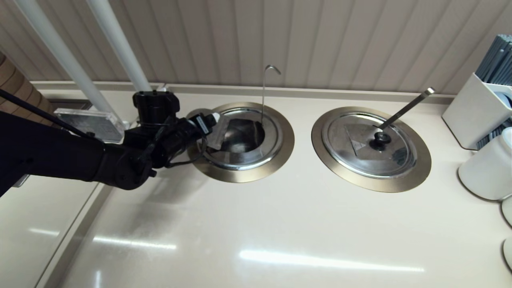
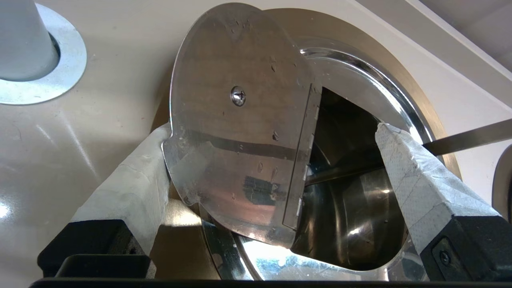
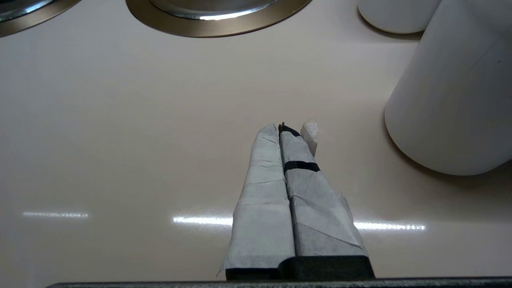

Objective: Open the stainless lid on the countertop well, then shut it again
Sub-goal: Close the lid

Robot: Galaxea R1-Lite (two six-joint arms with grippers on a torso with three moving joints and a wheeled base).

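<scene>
The well [image 1: 248, 173] with its bronze collar and hook-tipped ladle handle [image 1: 264, 92] sits left of centre on the counter. The stainless lid [image 2: 240, 160] has its hinged flap swung up, so the dark basin [image 2: 352, 208] is uncovered. The flap's underside, with a centre screw, faces the left wrist camera, and its knob is hidden. My left gripper [image 1: 214, 130] is open at the well's left side and straddles the raised flap [image 1: 222, 129]. One taped finger [image 2: 140, 180] touches the flap's outer edge, the other [image 2: 412, 176] hangs over the opening. My right gripper [image 3: 286, 129] is shut and empty, low over bare counter.
The twin well [image 1: 372, 182] to the right stays covered by its lid [image 1: 360, 152], with a straight ladle handle [image 1: 406, 107]. White containers [image 1: 486, 172] and a utensil holder [image 1: 476, 112] crowd the right edge. Two white poles [image 1: 120, 48] and a clear plastic box [image 1: 90, 122] stand at the back left.
</scene>
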